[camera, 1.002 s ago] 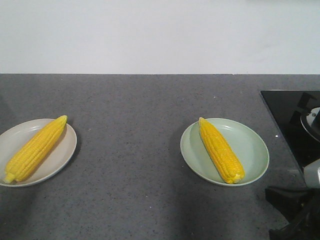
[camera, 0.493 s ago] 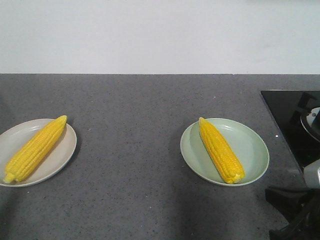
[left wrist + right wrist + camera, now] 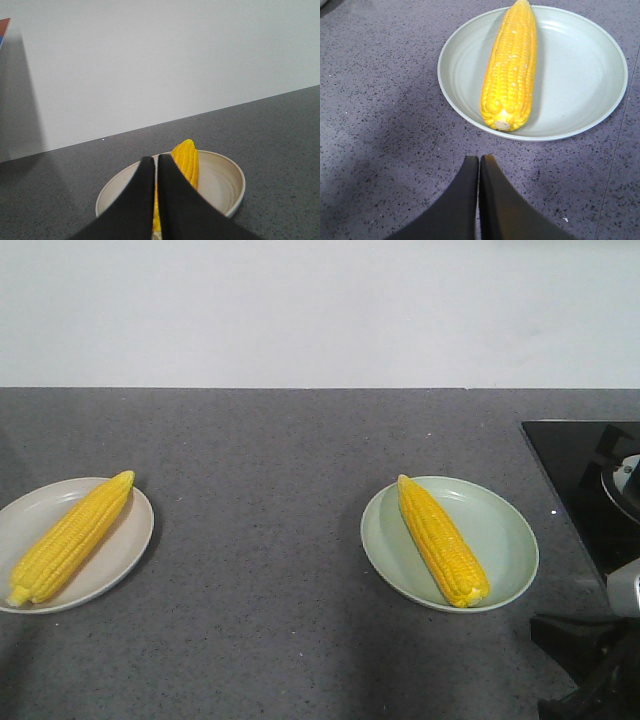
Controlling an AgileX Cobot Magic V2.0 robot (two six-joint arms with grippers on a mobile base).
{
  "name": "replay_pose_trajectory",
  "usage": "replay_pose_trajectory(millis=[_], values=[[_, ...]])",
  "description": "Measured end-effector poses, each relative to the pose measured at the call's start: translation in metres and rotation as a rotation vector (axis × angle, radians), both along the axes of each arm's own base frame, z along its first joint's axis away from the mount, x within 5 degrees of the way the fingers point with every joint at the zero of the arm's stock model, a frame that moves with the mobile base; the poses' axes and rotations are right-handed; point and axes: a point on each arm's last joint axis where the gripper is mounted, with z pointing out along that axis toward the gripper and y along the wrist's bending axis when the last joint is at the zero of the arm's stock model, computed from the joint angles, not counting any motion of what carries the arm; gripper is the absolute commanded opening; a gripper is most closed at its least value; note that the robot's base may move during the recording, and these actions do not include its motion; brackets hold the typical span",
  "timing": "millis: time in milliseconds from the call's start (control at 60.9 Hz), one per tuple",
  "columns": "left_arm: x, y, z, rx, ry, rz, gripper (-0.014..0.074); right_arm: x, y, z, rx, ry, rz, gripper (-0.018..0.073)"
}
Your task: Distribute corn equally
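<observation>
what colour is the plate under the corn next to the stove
Pale green plate under the corn, clearest in the right wrist view.

Text on the corn: none readable
Text on the plates: none readable
Text on the worktop: none readable

On your bench point(image 3: 300, 500) two plates sit well apart: the left plate point(image 3: 128, 545) at the left edge and the right plate point(image 3: 500, 540) right of centre, each with one corn cob lying slantwise in it, the left cob point(image 3: 70, 538) and the right cob point(image 3: 442, 540). A cooktop point(image 3: 575, 480) lies just right of the right plate. Your left end effector point(image 3: 155, 172) sits before the left plate, your right end effector point(image 3: 479, 170) just before the right plate, apart from its rim.
</observation>
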Motion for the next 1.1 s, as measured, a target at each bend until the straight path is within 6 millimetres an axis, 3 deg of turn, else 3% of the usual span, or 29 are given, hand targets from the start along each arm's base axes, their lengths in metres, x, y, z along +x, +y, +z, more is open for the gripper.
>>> replay_pose_trajectory(millis=[526, 1101], values=[[0.0001, -0.0002, -0.0014, -0.129, 0.025, -0.011, -0.0006, 0.0000, 0.0000, 0.0000, 0.000, 0.000, 0.000, -0.0006], [0.0001, -0.0002, -0.0015, -0.140, 0.026, -0.012, -0.0006, -0.0001, 0.0000, 0.0000, 0.000, 0.001, 0.000, -0.0006]])
